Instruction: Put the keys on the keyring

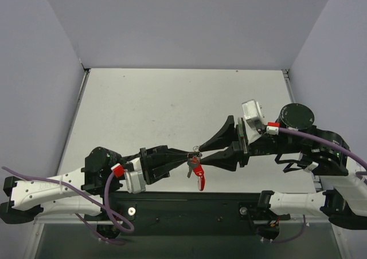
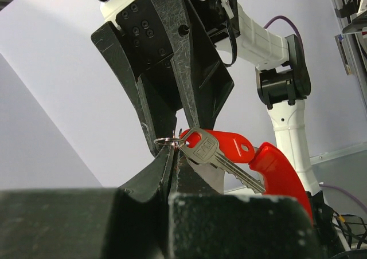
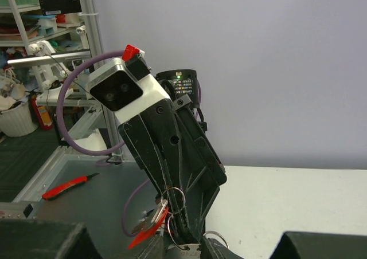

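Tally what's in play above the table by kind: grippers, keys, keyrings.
Grippers: 2, the left gripper and the right gripper
Keys: 1, the silver key
Keyrings: 1, the keyring with its red band
Total: 4

Bright, even light with faint, soft shadows; both wrist views blur into dark foreground along their bottom edges.

top external: we look down on the whole table (image 1: 172,98) | wrist views: close, facing each other, sharing the keys (image 2: 203,150)
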Action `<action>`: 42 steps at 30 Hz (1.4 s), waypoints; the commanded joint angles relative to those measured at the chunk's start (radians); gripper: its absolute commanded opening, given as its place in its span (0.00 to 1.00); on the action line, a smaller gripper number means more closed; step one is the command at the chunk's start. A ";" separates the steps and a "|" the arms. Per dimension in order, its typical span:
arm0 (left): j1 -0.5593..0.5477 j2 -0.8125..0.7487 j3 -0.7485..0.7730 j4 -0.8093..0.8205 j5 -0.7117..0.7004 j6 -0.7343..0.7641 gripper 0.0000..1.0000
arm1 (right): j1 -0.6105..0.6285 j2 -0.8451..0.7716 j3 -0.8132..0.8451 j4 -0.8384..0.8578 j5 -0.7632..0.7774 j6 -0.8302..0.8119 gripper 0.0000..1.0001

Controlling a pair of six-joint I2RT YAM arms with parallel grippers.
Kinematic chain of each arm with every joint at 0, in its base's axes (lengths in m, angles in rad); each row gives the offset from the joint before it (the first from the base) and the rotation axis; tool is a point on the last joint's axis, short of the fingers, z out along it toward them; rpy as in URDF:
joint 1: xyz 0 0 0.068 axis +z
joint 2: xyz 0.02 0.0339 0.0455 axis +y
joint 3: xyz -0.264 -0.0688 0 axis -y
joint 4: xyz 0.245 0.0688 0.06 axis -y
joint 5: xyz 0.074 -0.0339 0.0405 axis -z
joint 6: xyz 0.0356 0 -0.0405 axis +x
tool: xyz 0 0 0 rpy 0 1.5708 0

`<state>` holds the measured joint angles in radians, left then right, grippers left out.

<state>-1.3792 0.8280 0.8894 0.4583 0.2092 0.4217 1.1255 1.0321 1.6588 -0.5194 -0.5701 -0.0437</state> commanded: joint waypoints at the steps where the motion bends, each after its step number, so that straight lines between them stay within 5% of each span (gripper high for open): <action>1: 0.002 -0.004 0.051 0.000 0.006 -0.008 0.00 | -0.001 0.003 -0.001 0.082 -0.025 0.010 0.32; 13: 0.002 0.003 0.059 -0.012 0.021 -0.024 0.00 | 0.000 0.025 -0.002 0.113 -0.043 0.034 0.19; 17: 0.000 0.011 0.062 -0.024 0.024 -0.024 0.00 | -0.001 0.034 -0.004 0.125 -0.036 0.042 0.00; 32: 0.000 -0.012 0.052 -0.047 -0.021 -0.031 0.00 | -0.001 -0.050 -0.134 0.259 0.030 0.065 0.00; 39: 0.000 -0.017 0.062 -0.063 -0.028 -0.026 0.00 | 0.000 -0.043 -0.122 0.253 -0.001 0.065 0.35; 42: 0.002 -0.013 0.080 -0.107 -0.039 -0.024 0.00 | 0.000 -0.035 -0.114 0.239 0.001 0.065 0.38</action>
<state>-1.3777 0.8169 0.9077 0.3763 0.1856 0.3977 1.1255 0.9775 1.5318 -0.3389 -0.5499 0.0189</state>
